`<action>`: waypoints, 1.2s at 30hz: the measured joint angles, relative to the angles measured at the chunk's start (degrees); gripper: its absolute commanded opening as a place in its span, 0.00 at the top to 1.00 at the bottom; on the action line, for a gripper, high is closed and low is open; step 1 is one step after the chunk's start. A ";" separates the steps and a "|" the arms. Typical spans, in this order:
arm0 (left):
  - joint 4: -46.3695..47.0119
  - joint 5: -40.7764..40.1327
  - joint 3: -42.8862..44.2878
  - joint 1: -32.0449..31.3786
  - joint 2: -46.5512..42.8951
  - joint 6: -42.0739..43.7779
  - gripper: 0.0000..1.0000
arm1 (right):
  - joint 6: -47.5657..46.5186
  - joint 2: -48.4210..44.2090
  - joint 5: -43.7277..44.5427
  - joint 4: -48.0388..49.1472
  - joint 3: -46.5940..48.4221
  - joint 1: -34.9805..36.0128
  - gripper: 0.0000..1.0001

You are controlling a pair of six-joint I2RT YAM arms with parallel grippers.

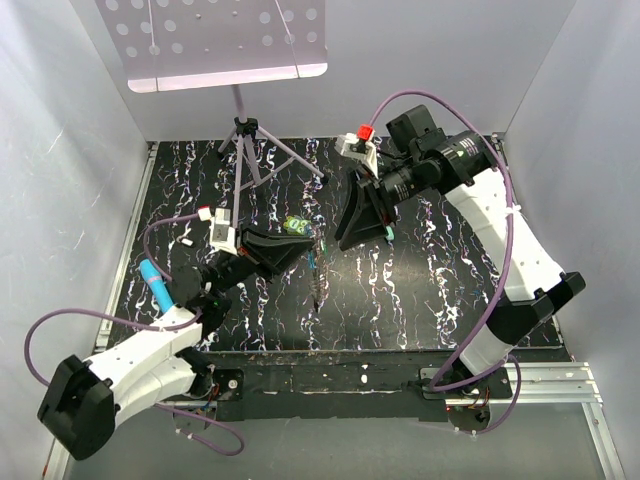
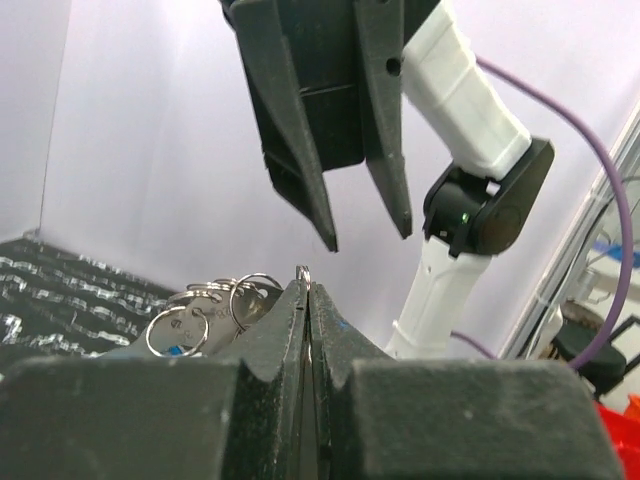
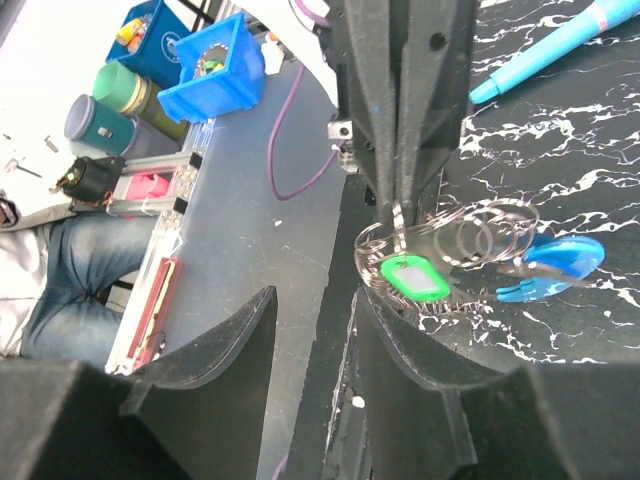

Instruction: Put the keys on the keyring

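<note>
My left gripper (image 1: 303, 241) is shut on a thin metal ring (image 2: 303, 271) of the keyring bunch and holds it above the black marbled table (image 1: 420, 300). From that bunch hang several split rings (image 3: 480, 235), a light green key head (image 3: 415, 278) and curved blue plastic pieces (image 3: 555, 268). A fine chain (image 1: 318, 285) dangles below. My right gripper (image 1: 362, 240) is open and empty. It faces the left gripper tip closely, its fingers (image 2: 325, 215) just above the ring. No yellow-orange key shows.
A teal pen-like stick (image 1: 155, 285) lies at the table's left, by the left arm. A tripod (image 1: 245, 140) carrying a perforated plate (image 1: 215, 40) stands at the back. Blue bins (image 3: 215, 65) sit off the table.
</note>
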 measured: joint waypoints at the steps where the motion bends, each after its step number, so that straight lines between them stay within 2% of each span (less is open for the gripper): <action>1: 2.29 -1.81 -0.31 -1.05 0.98 -0.09 1.00 | 0.76 0.02 0.15 0.61 0.11 -0.26 0.55; 5: 9.05 -8.02 -1.22 -4.22 4.04 -0.07 1.00 | 4.37 0.37 1.27 3.45 1.38 -0.61 0.54; 9: 11.65 -10.69 -1.25 -5.01 7.19 -0.35 1.00 | 7.76 0.57 2.51 6.43 2.03 -1.16 0.55; 29: 12.76 -10.82 -1.25 -5.31 9.22 -0.81 1.00 | 13.33 1.03 5.18 12.13 -2.58 -2.36 0.60; 36: 12.94 -10.32 -1.22 -5.31 9.22 -1.03 1.00 | 13.49 1.36 5.20 13.11 -3.08 -1.86 0.65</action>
